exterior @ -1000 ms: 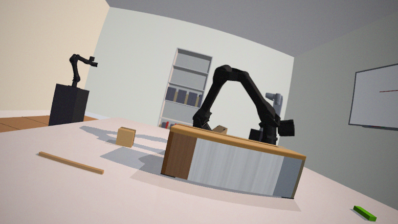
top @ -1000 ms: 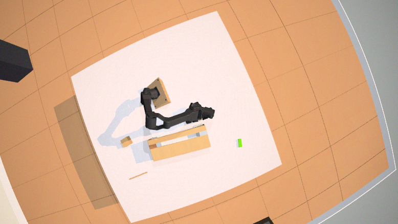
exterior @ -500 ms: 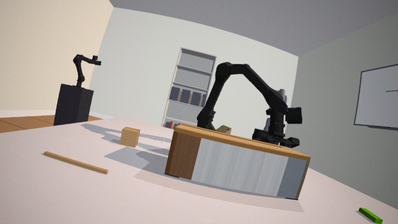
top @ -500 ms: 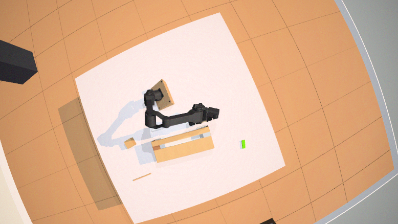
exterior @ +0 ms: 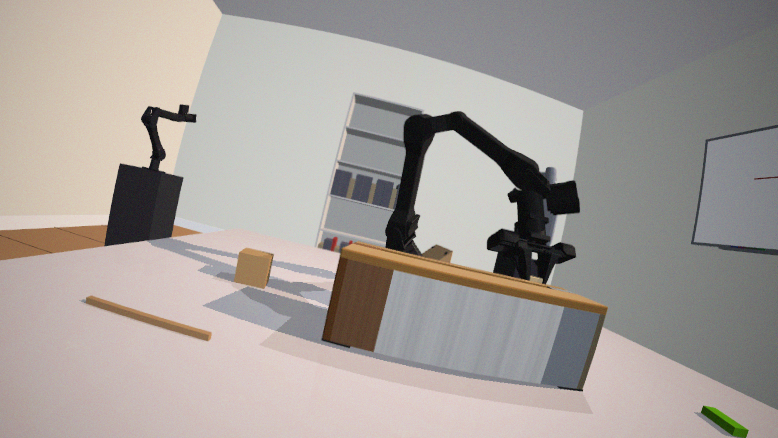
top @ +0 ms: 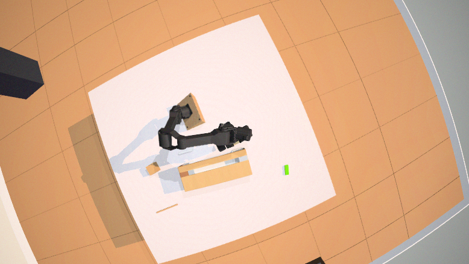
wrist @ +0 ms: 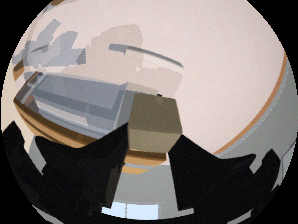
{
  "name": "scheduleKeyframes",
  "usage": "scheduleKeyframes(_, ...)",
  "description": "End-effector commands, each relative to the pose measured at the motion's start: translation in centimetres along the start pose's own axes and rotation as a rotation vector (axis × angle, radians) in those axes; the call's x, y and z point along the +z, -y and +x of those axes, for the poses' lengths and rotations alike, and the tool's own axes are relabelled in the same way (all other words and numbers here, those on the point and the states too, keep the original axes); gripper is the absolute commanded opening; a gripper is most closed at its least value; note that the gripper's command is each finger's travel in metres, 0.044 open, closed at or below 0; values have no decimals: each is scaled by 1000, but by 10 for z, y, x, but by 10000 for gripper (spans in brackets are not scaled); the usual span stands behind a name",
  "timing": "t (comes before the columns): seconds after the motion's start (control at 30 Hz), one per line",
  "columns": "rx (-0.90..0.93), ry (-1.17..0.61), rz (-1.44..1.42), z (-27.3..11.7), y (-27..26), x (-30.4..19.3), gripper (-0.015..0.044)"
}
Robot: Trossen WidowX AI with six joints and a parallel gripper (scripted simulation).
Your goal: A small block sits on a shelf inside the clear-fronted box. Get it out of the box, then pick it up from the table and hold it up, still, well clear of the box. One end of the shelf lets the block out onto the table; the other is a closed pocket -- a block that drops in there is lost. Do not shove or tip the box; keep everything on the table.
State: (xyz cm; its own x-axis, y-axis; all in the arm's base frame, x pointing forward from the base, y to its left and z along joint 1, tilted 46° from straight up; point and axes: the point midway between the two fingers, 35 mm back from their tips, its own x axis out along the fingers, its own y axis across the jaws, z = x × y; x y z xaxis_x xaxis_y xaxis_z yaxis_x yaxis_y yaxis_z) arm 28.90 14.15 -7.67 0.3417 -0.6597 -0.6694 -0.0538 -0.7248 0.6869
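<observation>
While end effector (exterior: 536, 272) (wrist: 149, 128) clamps small block (exterior: 536, 280) (wrist: 155, 122), box (top: 216, 175) (exterior: 468, 321) (wrist: 75, 107) stands close; green piece (top: 286, 169) (exterior: 724, 420) well apart.

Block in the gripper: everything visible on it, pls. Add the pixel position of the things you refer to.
The small block (top: 236, 143) (exterior: 536, 280) (wrist: 155, 122) is a plain, box-shaped tan piece with flat faces and straight edges, perhaps wood. It is clamped between the gripper's (exterior: 536, 278) (wrist: 150, 150) two black fingers, which touch opposite sides, beside the box (top: 216, 175) (exterior: 468, 321) (wrist: 75, 107).

No readable text anywhere
</observation>
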Motion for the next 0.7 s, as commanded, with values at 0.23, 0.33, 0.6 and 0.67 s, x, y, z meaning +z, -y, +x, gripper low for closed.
scheduleKeyframes(0.23, -86, -14, -194, -34, -20, 5, 0)
scheduleKeyframes(0.33, -110, -22, -247, -44, -26, 7, 0)
scheduleKeyframes(0.6, -175, -54, -390, -66, -41, 13, 0)
scheduleKeyframes(0.67, -189, -62, -423, -71, -45, 15, 0)
